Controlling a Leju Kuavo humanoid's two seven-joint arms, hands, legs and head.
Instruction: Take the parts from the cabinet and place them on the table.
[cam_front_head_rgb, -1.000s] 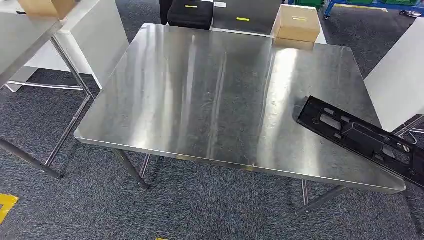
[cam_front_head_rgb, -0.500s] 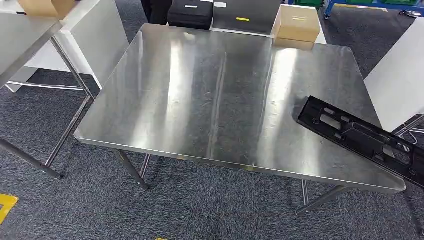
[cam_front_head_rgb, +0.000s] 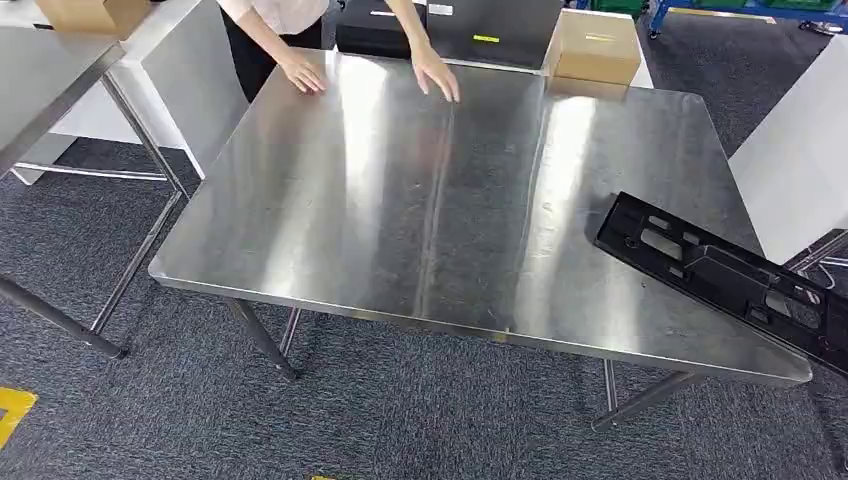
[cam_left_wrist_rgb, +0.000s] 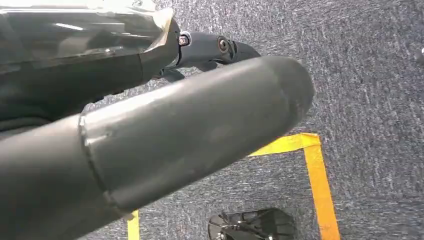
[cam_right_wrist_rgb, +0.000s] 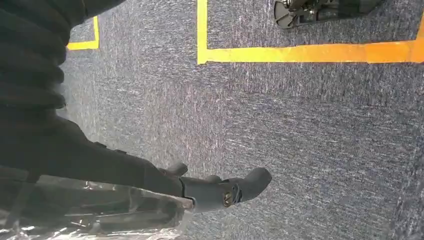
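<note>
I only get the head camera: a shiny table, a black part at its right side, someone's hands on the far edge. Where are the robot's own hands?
Observer: The right hand hangs down, fingers pointing at grey carpet, in the right wrist view.
Operator: Is it carrying anything?
Observer: Nothing that I can see; its fingers are apart with only carpet behind them.
Operator: And the other one?
Observer: The left hand also hangs over the floor, its thick thumb lying across the left wrist view and nothing held; yellow tape marks the carpet below it.
</note>
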